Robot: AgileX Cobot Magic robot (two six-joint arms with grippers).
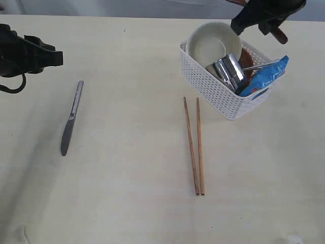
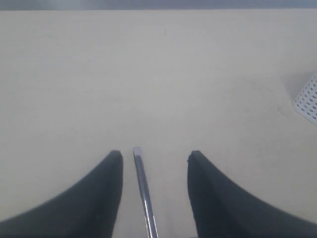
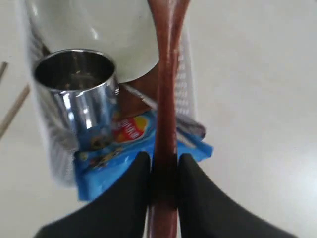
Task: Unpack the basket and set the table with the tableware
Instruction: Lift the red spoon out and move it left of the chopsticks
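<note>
The white basket (image 1: 223, 99) stands on the table (image 1: 127, 193) at the back right, holding a white bowl (image 1: 210, 46), a steel cup (image 1: 229, 68), a fork handle (image 1: 259, 66) and a brown plate (image 1: 247, 57). Above it my right gripper (image 1: 264, 20) is shut on the reddish-brown wooden spoon (image 3: 166, 99), clamped between the jaws (image 3: 164, 161) over the cup (image 3: 79, 84) and bowl (image 3: 99, 29). The steel knife (image 1: 71, 119) lies flat at the left. My left gripper (image 1: 57, 57) hangs open behind its handle (image 2: 143, 188), not touching it. Two chopsticks (image 1: 195, 147) lie side by side in the middle.
A blue crisp packet (image 1: 266, 76) leans in the basket's right end, also seen under the spoon in the right wrist view (image 3: 124, 148). A basket corner (image 2: 307, 99) shows at the edge of the left wrist view.
</note>
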